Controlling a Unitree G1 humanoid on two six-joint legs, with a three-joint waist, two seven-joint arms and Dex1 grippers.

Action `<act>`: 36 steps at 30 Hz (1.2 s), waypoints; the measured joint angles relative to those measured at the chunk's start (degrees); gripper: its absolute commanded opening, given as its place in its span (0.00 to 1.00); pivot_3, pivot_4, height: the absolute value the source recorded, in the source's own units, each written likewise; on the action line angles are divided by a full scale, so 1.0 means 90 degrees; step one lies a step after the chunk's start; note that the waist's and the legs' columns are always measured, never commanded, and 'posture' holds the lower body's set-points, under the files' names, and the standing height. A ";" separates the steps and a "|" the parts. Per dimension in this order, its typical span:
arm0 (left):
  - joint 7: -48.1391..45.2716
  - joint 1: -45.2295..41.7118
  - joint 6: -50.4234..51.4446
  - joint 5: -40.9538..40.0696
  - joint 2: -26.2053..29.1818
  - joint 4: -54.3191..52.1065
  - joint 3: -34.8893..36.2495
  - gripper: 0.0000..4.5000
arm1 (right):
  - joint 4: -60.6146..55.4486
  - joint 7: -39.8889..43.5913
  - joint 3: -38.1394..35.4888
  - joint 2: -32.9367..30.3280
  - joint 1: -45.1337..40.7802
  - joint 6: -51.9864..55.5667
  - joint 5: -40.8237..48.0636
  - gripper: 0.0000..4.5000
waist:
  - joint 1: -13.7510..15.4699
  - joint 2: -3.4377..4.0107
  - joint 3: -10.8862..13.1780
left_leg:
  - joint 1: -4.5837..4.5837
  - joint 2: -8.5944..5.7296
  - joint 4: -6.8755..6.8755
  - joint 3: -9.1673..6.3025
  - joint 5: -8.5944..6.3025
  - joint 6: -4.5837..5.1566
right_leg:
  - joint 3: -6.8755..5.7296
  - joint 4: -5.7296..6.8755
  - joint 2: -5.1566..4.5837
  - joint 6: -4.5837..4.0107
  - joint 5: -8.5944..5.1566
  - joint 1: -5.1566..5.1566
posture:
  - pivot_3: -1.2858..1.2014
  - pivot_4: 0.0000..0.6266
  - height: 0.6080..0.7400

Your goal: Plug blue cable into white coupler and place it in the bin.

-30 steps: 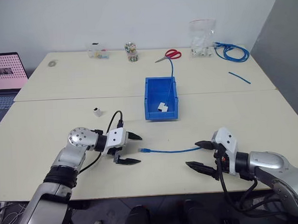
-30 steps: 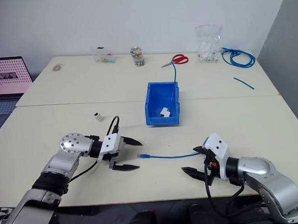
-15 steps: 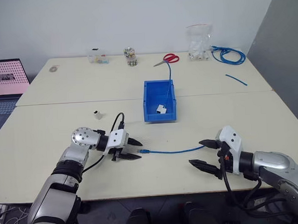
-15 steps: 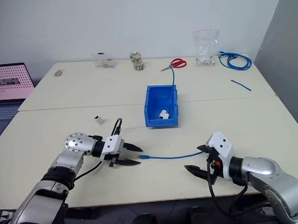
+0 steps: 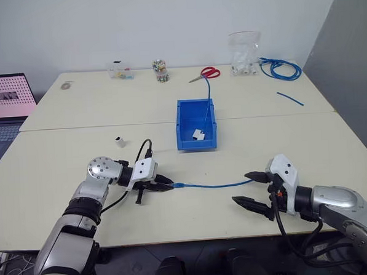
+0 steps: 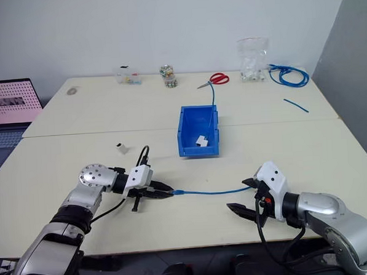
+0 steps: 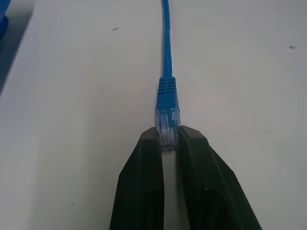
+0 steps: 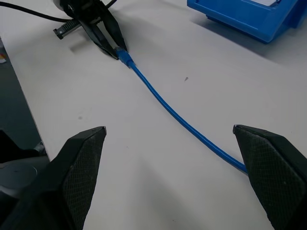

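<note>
The left gripper point(image 7: 168, 139) has its fingers clamped on the clear plug of the blue cable point(image 5: 214, 186), which lies straight across the pale surface point(image 5: 245, 146) toward the right gripper point(image 5: 253, 189), whose fingers stand wide apart around the cable's other end. The white coupler point(image 5: 119, 141) sits on the surface beyond the left gripper, apart from it, and the bin point(image 5: 186, 122) stands near the middle, beyond the cable.

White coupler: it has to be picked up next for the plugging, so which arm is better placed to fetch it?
Probably the left. The left gripper is shut on the blue cable plug, while the right gripper is open, but the white coupler lies on the left.
</note>
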 measured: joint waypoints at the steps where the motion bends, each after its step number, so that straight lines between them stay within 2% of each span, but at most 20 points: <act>1: 0.0063 0.0176 0.0740 -0.0194 -0.0015 -0.0345 0.0097 0.05 | -0.0002 -0.0034 -0.0128 0.0086 -0.0002 0.0133 0.0206 1.00 | 0.0002 -0.0002 0.0005 | -0.0007 0.0003 0.0000 -0.0003 0.0000 0.0000 | -0.0001 0.0000 -0.0003 0.0000 0.0000 -0.0004 | 0.52 0.24 1.00; 3: 0.0276 0.0571 0.2664 -0.0797 0.0000 -0.1446 0.0232 0.05 | -0.0007 -0.0130 -0.0519 0.0217 -0.0021 0.0637 0.1065 1.00 | 0.0008 -0.0018 0.0021 | -0.0026 0.0005 0.0000 -0.0007 0.0000 -0.0001 | -0.0003 -0.0005 -0.0008 0.0003 -0.0002 -0.0013 | 0.52 0.24 1.00; 6: 0.0771 0.1128 0.5448 -0.2082 -0.0016 -0.3416 0.0372 0.05 | 0.0031 -0.0397 -0.1091 0.0239 0.0038 0.1398 0.3074 1.00 | -0.0007 -0.0067 0.0056 | -0.0079 0.0011 0.0002 -0.0020 -0.0001 -0.0001 | -0.0002 -0.0004 -0.0011 0.0006 -0.0003 -0.0059 | 0.52 0.24 1.00; 9: 0.1760 0.1415 0.7415 -0.3379 -0.0225 -0.4799 0.1134 0.05 | 0.0335 -0.1057 -0.1164 0.0216 0.0015 0.1599 0.4584 1.00 | -0.0017 -0.0085 0.0079 | -0.0101 0.0012 0.0004 -0.0029 -0.0001 -0.0001 | -0.0002 0.0000 -0.0011 0.0006 -0.0002 -0.0085 | 0.52 0.24 1.00; 14: 0.3448 0.1858 0.9257 -0.5136 -0.0899 -0.6034 0.2324 0.05 | 0.0957 -0.2636 -0.0891 0.0191 -0.0350 0.1109 0.6685 1.00 | -0.0067 -0.0097 0.0096 | -0.0089 0.0004 0.0005 -0.0018 0.0000 -0.0001 | 0.0004 0.0009 -0.0002 0.0008 -0.0001 -0.0084 | 0.52 0.24 1.00; 18: 0.4242 0.2170 0.9543 -0.5638 -0.1250 -0.6507 0.2464 0.05 | 0.1070 -0.3533 -0.0358 0.0391 -0.0680 0.0628 0.7329 1.00 | -0.0057 -0.0107 0.0103 | -0.0088 0.0001 0.0005 -0.0016 0.0000 -0.0001 | 0.0000 0.0009 0.0002 0.0008 -0.0001 -0.0083 | 0.52 0.24 1.00; 21: 0.4612 0.2203 0.9585 -0.5881 -0.1296 -0.6624 0.2543 0.05 | 0.1122 -0.3888 -0.0043 0.0411 -0.0863 0.0438 0.7551 1.00 | -0.0031 -0.0108 0.0104 | -0.0089 0.0000 0.0005 -0.0012 0.0000 -0.0002 | 0.0003 0.0006 0.0002 0.0008 -0.0001 -0.0084 | 0.52 0.24 1.00; 33: 0.5166 0.2288 0.9542 -0.6430 -0.1285 -0.6779 0.2570 0.05 | 0.1440 -0.4172 0.0643 0.0519 -0.1324 0.0157 0.7619 1.00 | -0.0011 -0.0108 0.0104 | -0.0097 0.0000 0.0003 -0.0008 0.0000 -0.0002 | 0.0006 -0.0004 -0.0004 0.0007 -0.0001 -0.0086 | 0.52 0.24 1.00; 34: 0.5179 0.2292 0.9527 -0.6457 -0.1283 -0.6788 0.2567 0.05 | 0.1490 -0.4182 0.0668 0.0547 -0.1336 0.0147 0.7619 0.92 | -0.0010 -0.0108 0.0104 | -0.0097 0.0000 0.0003 -0.0008 0.0000 -0.0002 | 0.0006 -0.0004 -0.0004 0.0007 -0.0001 -0.0086 | 0.52 0.24 1.00; 36: 0.5216 0.2303 0.9508 -0.6492 -0.1272 -0.6807 0.2558 0.05 | 0.1567 -0.4214 0.0675 0.0610 -0.1349 0.0075 0.7619 0.85 | -0.0010 -0.0108 0.0104 | -0.0097 0.0000 0.0003 -0.0007 0.0000 -0.0002 | 0.0007 -0.0004 -0.0003 0.0007 -0.0001 -0.0087 | 0.52 0.24 1.00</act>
